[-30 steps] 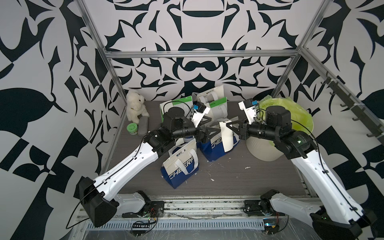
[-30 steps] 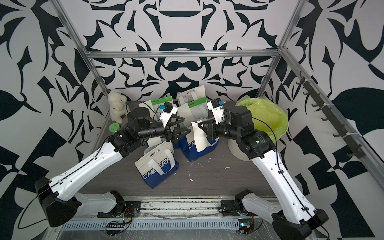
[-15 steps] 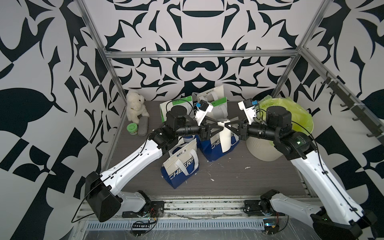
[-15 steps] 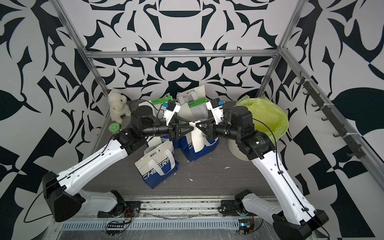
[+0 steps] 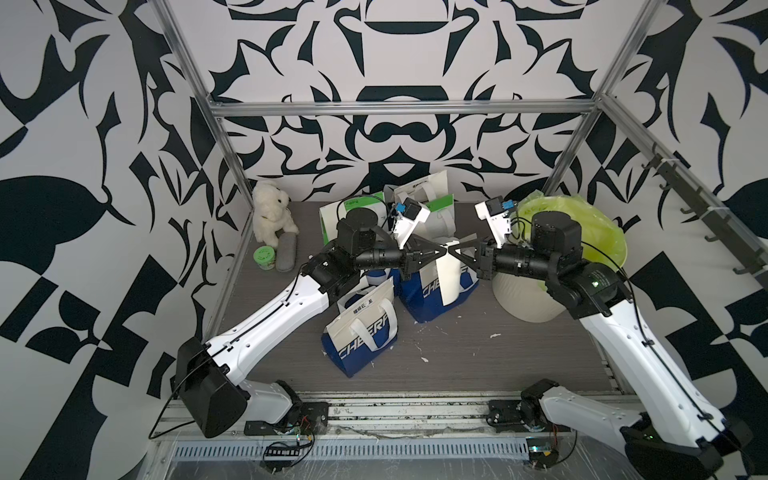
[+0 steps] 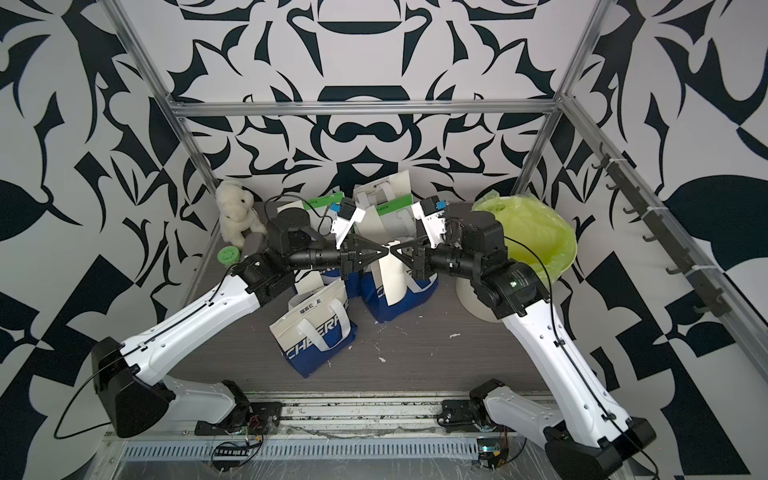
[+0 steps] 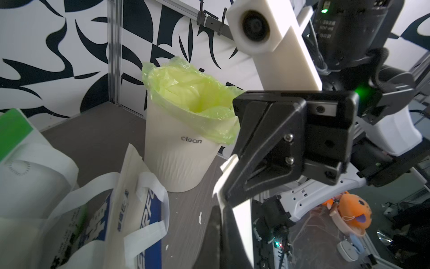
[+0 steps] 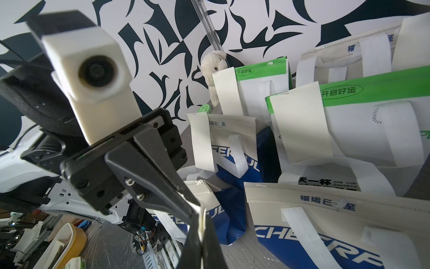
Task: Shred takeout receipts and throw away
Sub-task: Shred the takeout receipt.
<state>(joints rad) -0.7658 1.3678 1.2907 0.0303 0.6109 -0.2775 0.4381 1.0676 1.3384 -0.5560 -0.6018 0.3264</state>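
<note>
Left pincer (image 5: 443, 252) and right pincer (image 5: 453, 251) hold dangling receipt (image 5: 449, 284).

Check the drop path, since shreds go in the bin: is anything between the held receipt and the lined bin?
No loose object. The receipt hangs from the left gripper and right gripper over a blue bag; only the right arm is between the receipt and the open bin.

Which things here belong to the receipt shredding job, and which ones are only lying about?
Job: receipt pinched by left hand and right hand; other receipts on the bags; green-lined bin.
Lying about: white plush toy, green tin, grey case, paper scraps.
</note>
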